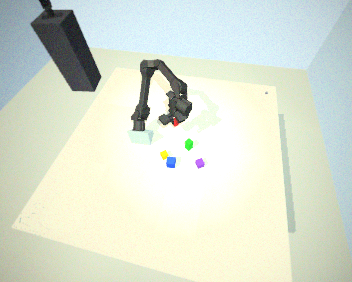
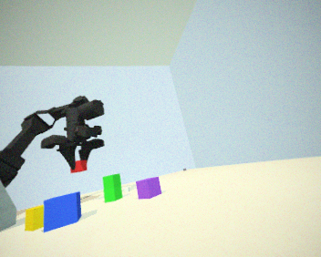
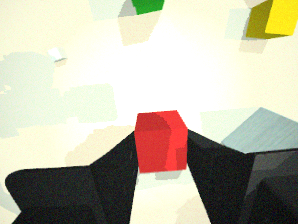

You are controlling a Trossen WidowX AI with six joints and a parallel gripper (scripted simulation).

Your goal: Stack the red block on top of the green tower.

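Observation:
The red block (image 1: 176, 122) (image 2: 78, 167) (image 3: 161, 145) is between my fingertips and hangs above the table. My gripper (image 2: 79, 163) (image 3: 159, 133) is shut on it, pointing down. The green tower (image 1: 189, 144) (image 2: 112, 188) (image 3: 149, 5) stands upright on the table, apart from the gripper. In the exterior view it is to the right of the red block and lower than it. In the wrist view only part of it shows at the top edge.
A yellow block (image 1: 164, 154) (image 2: 34, 218) (image 3: 280, 19) and a larger blue block (image 1: 171, 162) (image 2: 62, 211) stand near each other. A purple block (image 1: 200, 163) (image 2: 149, 188) stands near the green tower. The arm's pale base block (image 1: 141, 137) is at the left. A dark box (image 1: 67, 50) shows at upper left.

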